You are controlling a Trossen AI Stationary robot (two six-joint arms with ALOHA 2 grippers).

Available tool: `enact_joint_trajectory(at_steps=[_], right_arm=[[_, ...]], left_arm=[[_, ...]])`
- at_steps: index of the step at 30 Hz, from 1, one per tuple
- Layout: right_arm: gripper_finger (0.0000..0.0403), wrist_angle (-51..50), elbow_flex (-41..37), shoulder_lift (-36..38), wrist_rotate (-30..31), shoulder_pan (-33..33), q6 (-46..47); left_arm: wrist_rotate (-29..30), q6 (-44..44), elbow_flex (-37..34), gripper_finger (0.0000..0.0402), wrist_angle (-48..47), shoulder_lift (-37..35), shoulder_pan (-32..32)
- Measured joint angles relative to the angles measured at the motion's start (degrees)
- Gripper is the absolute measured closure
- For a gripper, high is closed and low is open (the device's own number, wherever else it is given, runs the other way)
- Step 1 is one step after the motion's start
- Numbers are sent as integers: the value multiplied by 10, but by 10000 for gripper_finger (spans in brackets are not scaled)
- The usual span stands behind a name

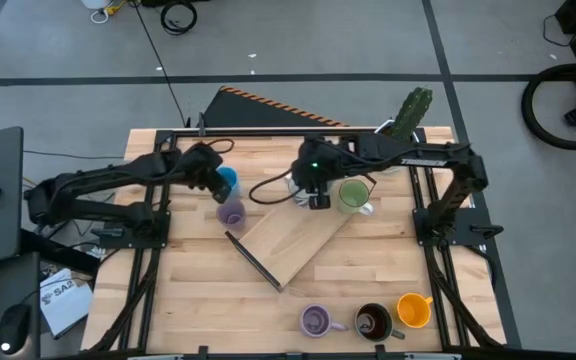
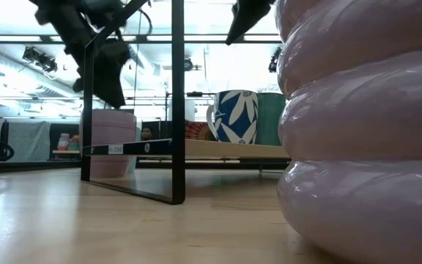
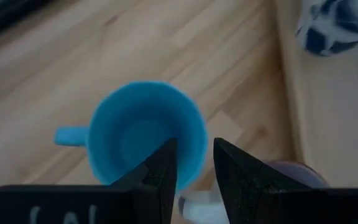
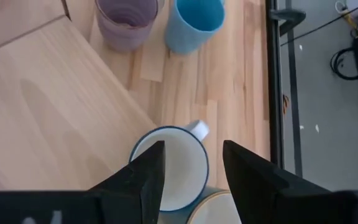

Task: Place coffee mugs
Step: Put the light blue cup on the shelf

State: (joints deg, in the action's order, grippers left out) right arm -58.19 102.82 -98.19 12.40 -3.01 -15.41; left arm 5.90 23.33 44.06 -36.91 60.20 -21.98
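L hand [image 1: 211, 170] hangs over the blue mug [image 1: 227, 182] near the back-left of the worktop [image 1: 188, 290]; in the left wrist view its fingers [image 3: 160, 171] sit narrowly apart w/ the mug's [image 3: 145, 134] near rim between them, not clamped as far as I can tell. A lavender mug [image 1: 230, 212] stands just in front of the blue one, by the corner of the tilted wooden board [image 1: 293, 235]. R hand [image 1: 317, 190] hovers at the board's far end, fingers [image 4: 143, 174] well apart above a white mug w/ blue rim [image 4: 169, 168], holding nothing; low view shows that mug as white w/ blue leaf pattern [image 2: 234, 116]. Green mug [image 1: 354, 194] sits just beside it on the R, touching or nearly so. Along the front edge: 2nd lavender mug [image 1: 316, 321], dark brown mug [image 1: 374, 322], orange mug [image 1: 413, 310], in a row, close together. The 2nd lavender mug fills the R side of the low view [image 2: 365, 139]. Cactus pot [image 1: 408, 115] at the back-right corner.
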Motion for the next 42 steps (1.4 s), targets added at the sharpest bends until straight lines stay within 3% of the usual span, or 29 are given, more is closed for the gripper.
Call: enact_joint_trajectory(at_steps=[7, 14, 27, 35, 42], right_arm=[[236, 79, -115, 65, -3, 1, 2], [236, 117, -167, 98, -7, 8, 8], [236, 125, -174, 94, -22, 15, 11], [236, 127, -174, 94, -22, 15, 8], [236, 99, -174, 107, -14, 15, 6]], left_arm=[[-64, -17, 36, 290, -1, 83, -24], [-68, -42, 81, 290, -26, 141, -24], [-50, -88, 81, 293, -49, 219, -19], [-38, -112, 82, 369, -46, 241, -15], [-42, -119, 143, 373, -101, 240, -13]])
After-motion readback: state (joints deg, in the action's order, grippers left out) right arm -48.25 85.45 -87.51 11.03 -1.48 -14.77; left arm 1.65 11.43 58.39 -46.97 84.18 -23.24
